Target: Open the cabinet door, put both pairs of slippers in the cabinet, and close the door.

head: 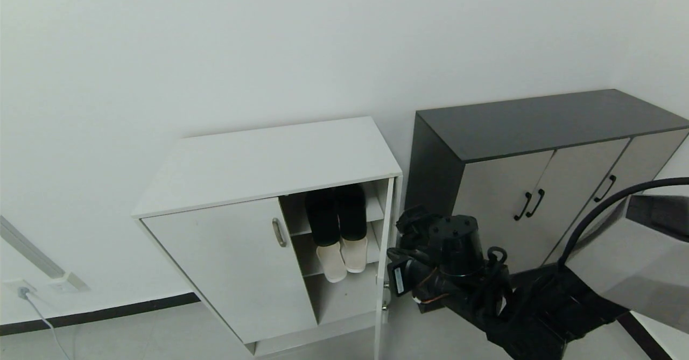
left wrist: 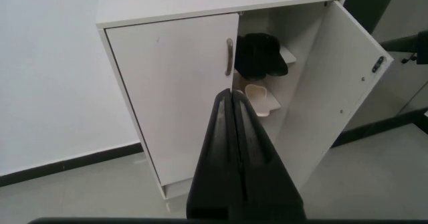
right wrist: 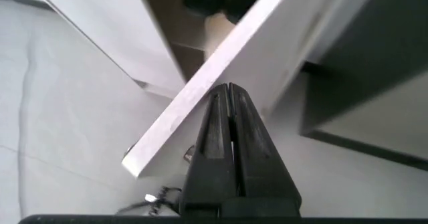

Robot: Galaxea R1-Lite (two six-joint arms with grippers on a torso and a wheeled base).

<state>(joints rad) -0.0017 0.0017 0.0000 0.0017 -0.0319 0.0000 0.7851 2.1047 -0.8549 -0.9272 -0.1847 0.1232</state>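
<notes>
left pincer (left wrist: 232,98) clenched, empty, facing the cabinet (head: 269,161); black slippers (head: 323,214) and white slippers (head: 331,260) sit shelved inside; the open door (head: 383,274) stands edge-on just beside the clenched right pincer (right wrist: 229,89), the nearer arm for closing

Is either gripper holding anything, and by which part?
Nothing is held. The left gripper and right gripper are both shut empty; the right one is by the open cabinet door, not clamped on it.

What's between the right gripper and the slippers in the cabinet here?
The open cabinet door. In the right wrist view its edge runs across just ahead of the shut right gripper, with the slippers on shelves beyond it.
</notes>
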